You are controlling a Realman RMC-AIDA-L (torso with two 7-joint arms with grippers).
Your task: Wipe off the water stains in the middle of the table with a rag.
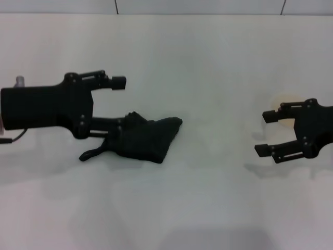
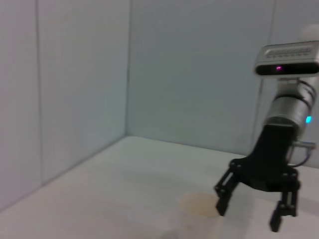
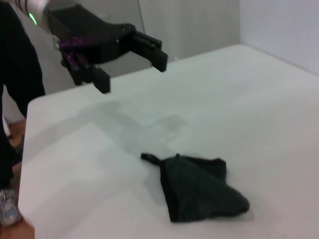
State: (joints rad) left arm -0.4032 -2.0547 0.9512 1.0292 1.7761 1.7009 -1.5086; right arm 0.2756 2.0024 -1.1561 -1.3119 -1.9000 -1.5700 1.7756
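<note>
The left gripper (image 1: 115, 104) is reaching in from the robot's left side, its fingers spread wide apart and pointing toward the middle; in the right wrist view it (image 3: 130, 67) is hovering in the air. The right gripper (image 1: 266, 133) is coming in from the right side, its two fingers (image 2: 223, 199) also standing apart, empty.

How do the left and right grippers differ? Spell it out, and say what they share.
The left gripper hovers above the rag, on the robot's left; the right gripper hangs by the paper cup, on its right. The left gripper's fingers point toward the robot's right, the right gripper's toward its left, so they face each other. Shared: both are black, both have open fingers, and neither holds anything.
</note>
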